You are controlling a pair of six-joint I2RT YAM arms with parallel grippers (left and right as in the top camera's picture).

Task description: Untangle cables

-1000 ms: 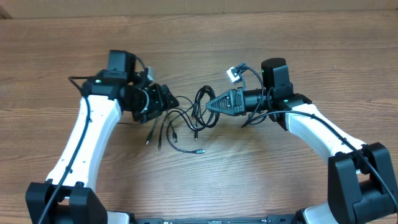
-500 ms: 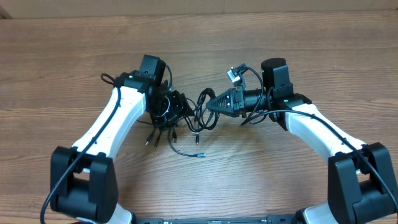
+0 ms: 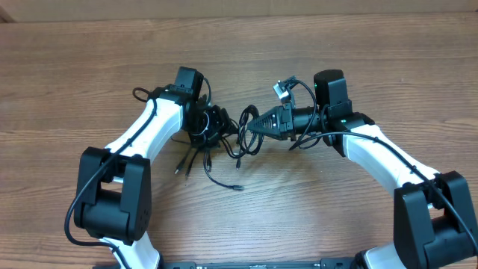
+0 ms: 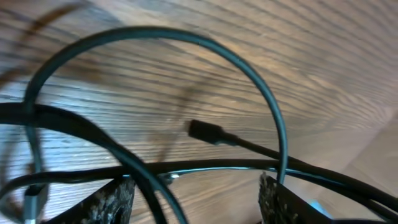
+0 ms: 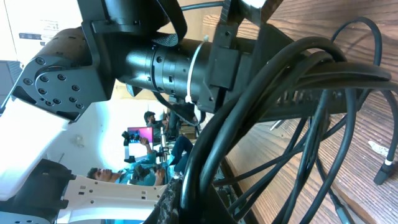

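The cables [image 3: 240,142] are a tangle of thin black cords held up above the wooden table between my two grippers. My left gripper [image 3: 222,124] sits at the tangle's left edge. In the left wrist view it [image 4: 199,202] is open, with cords [image 4: 205,167] crossing between its fingers [image 4: 112,200] and a small black plug [image 4: 203,131] lying beyond. My right gripper [image 3: 249,127] is at the tangle's right edge. In the right wrist view it [image 5: 208,199] is shut on a bundle of cords [image 5: 292,68].
Loose plug ends trail toward the front at the left [image 3: 178,169] and centre [image 3: 239,187]. My left arm's wrist [image 5: 155,62] fills the right wrist view just behind the tangle. Bare wooden table [image 3: 314,217] surrounds the tangle.
My left arm has swung right and brought its gripper into the tangle's left side; the trailing cords shifted a little. The right arm has not moved.
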